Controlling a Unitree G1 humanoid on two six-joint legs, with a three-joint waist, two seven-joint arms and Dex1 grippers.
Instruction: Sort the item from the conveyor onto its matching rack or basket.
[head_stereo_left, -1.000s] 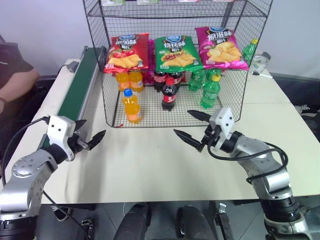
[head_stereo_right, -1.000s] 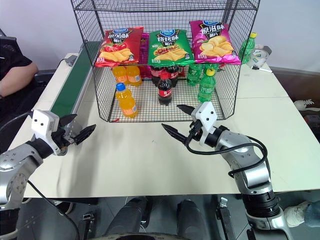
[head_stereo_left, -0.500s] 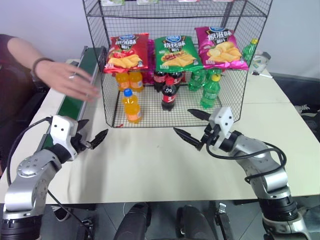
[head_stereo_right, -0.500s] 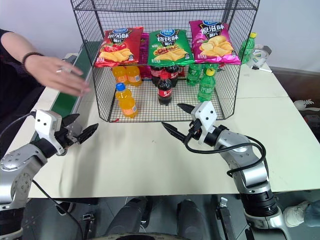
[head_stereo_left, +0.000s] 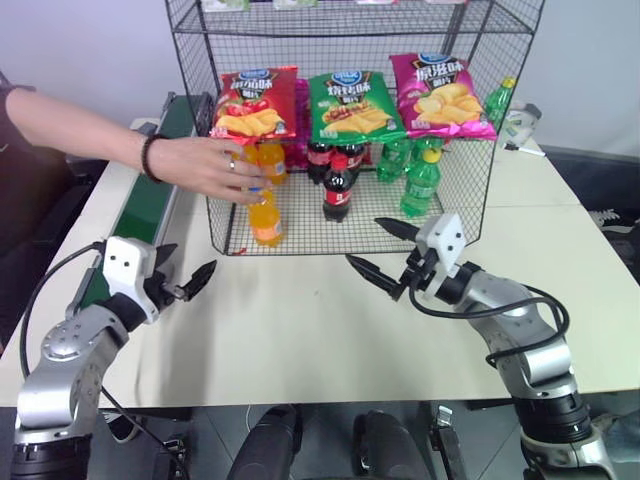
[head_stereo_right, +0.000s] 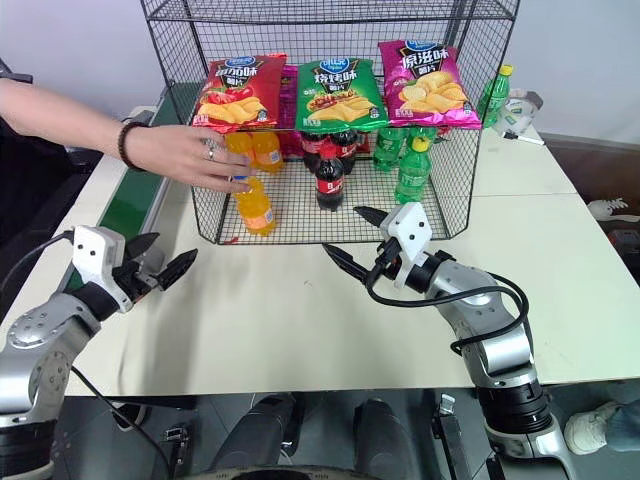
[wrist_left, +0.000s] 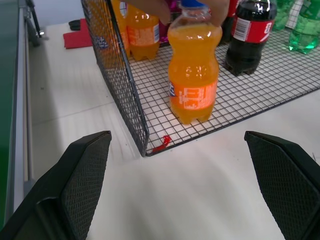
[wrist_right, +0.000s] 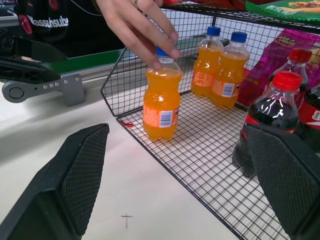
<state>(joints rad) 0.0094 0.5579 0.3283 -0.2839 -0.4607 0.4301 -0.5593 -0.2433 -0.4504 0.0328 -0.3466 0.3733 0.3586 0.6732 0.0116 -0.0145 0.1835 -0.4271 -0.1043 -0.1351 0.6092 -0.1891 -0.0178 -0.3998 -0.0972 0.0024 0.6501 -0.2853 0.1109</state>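
head pair: high, forward-down | wrists: low, level, close | shared: rack (head_stereo_left: 350, 215) front

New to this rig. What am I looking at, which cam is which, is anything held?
It is a two-armed humanoid robot at a pale table. The two wide pictures come from its head camera; the two close ones from cameras on its wrists, looking out between each claw's black fingers.

The left claw and right claw both hang open above the table, holding nothing.

Ahead stands a black wire rack with crisp bags above and orange, cola and green bottles on its floor. A green conveyor runs along the table's left side.

A person's hand reaches in and grips the front orange soda bottle by its cap.
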